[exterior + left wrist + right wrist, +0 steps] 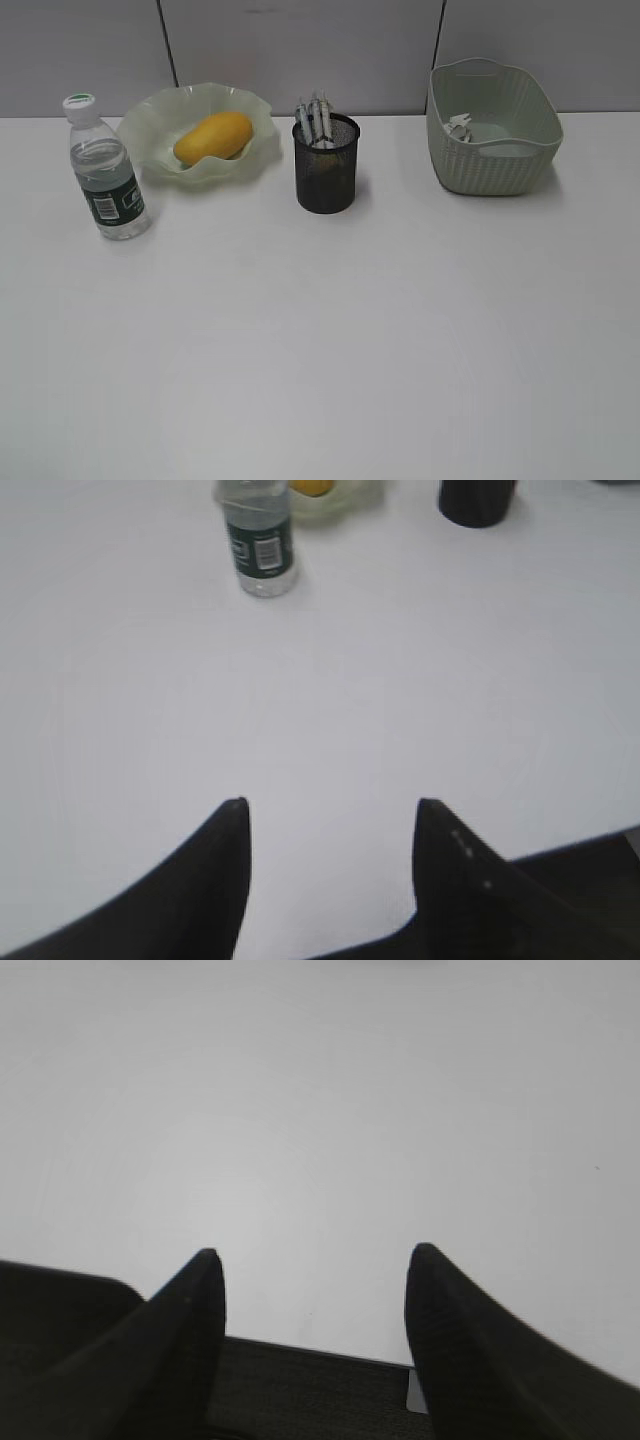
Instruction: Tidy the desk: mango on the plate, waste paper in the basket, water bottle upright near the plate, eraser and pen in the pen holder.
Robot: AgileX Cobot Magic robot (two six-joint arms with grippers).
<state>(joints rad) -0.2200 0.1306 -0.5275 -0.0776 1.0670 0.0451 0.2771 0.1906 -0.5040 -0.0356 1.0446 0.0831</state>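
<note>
Left wrist view shows our left claw point(330, 805) with its two dark fingers spread apart and nothing between them, only bare white worktop point(330, 700) beneath. Well ahead of this claw and a little to its left, the water bottle point(258, 542) stands upright, its barcoded dark green label facing us. Just beyond the bottle, to its right, we see a sliver of the plate point(340, 500) with a bit of the yellow mango point(312, 486) in it. Farther ahead to the right of the claw sits the black pen holder point(476, 502), cut off by the top edge.

Our right claw point(315, 1255) is likewise parted and empty, hanging over the near edge of the worktop, with plain white surface ahead of it.

From the exterior view, neither claw appears. We see the mango lying in the wavy-rimmed plate, the bottle upright just beside that plate, pens point(316, 118) standing in the mesh pen holder, and the waste paper point(460, 127) resting inside the basket point(495, 165). The eraser we cannot make out.
</note>
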